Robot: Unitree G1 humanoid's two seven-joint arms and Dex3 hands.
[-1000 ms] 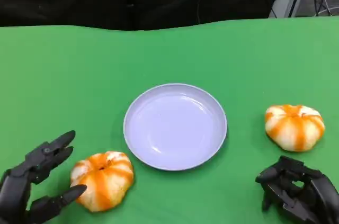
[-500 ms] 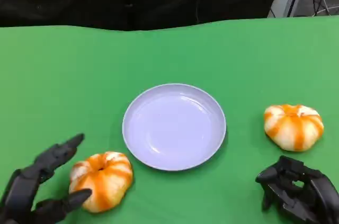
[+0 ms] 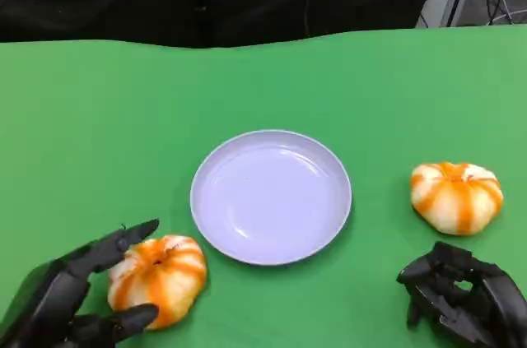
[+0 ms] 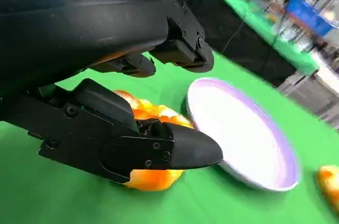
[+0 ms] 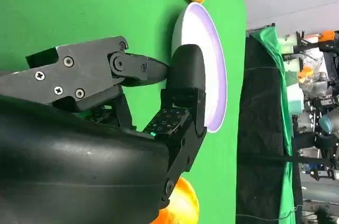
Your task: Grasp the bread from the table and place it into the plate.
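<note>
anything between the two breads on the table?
Yes, the empty plate sits between the left bread and the right bread, clear in the head view. Green table shows on either side of it.

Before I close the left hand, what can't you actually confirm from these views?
- Head view: whether the left hand touches the near bread; its fingers straddle it, contact unclear.
- Left wrist view: the hand's own shell and fingers cover most of that bread.
- Right wrist view: the right hand hides part of the plate; the other bread is cut off by the edge.
</note>
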